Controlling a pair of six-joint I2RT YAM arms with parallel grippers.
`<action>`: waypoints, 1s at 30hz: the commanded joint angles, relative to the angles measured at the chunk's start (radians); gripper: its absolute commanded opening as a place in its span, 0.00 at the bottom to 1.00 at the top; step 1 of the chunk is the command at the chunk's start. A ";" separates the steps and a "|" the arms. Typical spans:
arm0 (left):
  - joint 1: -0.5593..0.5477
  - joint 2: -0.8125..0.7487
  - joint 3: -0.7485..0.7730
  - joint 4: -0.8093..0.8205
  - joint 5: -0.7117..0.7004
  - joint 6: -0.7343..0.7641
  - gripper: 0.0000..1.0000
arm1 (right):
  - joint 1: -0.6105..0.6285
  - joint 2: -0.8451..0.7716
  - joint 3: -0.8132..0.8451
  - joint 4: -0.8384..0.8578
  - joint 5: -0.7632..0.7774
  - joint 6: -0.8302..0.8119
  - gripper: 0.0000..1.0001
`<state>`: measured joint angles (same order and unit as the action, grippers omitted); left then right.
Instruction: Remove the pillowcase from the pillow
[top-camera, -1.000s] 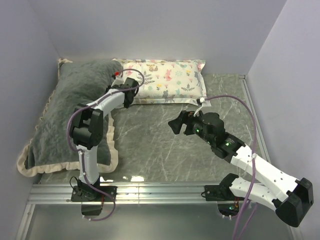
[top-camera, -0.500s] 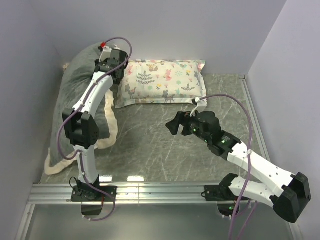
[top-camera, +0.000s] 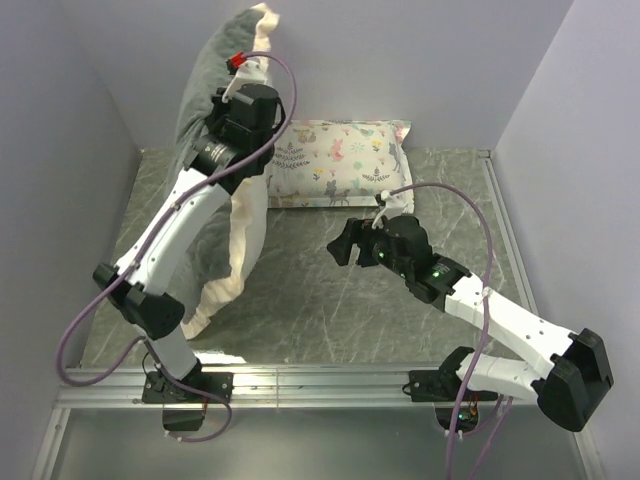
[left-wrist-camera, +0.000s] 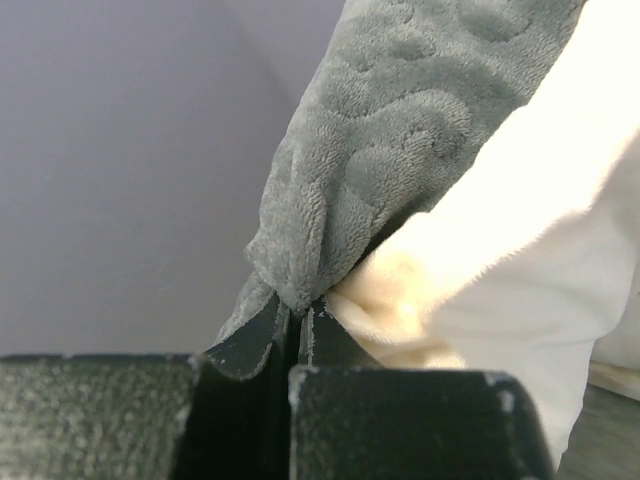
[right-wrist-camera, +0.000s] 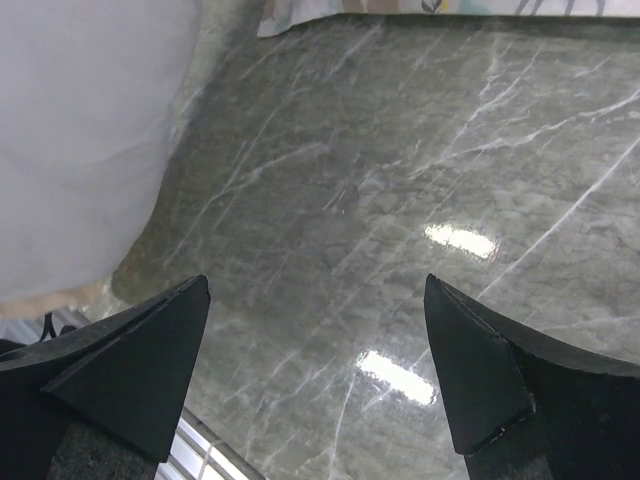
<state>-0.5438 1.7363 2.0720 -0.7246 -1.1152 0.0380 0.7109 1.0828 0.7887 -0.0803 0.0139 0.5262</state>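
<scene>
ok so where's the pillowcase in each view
top external: the pillowcase hangs upper left, above the marble table.
left wrist: fills centre and right, pinched in the left gripper.
right wrist: probably the pale blur at left.
shared landmark: the marble table, in top and right wrist views.

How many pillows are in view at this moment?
2. A pastel animal-print pillow lies flat at the back. The other seems wrapped in the dark grey plush pillowcase hanging at back left from the left gripper; it is hidden itself.
</scene>
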 joint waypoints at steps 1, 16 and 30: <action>-0.094 -0.165 0.039 0.200 -0.127 0.108 0.01 | 0.001 0.000 0.078 0.040 0.041 -0.020 0.94; -0.286 -0.400 -0.121 0.005 0.425 -0.239 0.01 | -0.048 -0.012 0.208 0.152 0.289 -0.169 0.96; -0.288 -0.480 -0.197 -0.009 0.627 -0.309 0.01 | -0.076 0.083 0.159 0.203 0.448 -0.172 0.39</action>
<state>-0.8272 1.3449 1.8271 -0.9234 -0.5049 -0.2428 0.6388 1.1782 0.9596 0.0898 0.3611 0.3332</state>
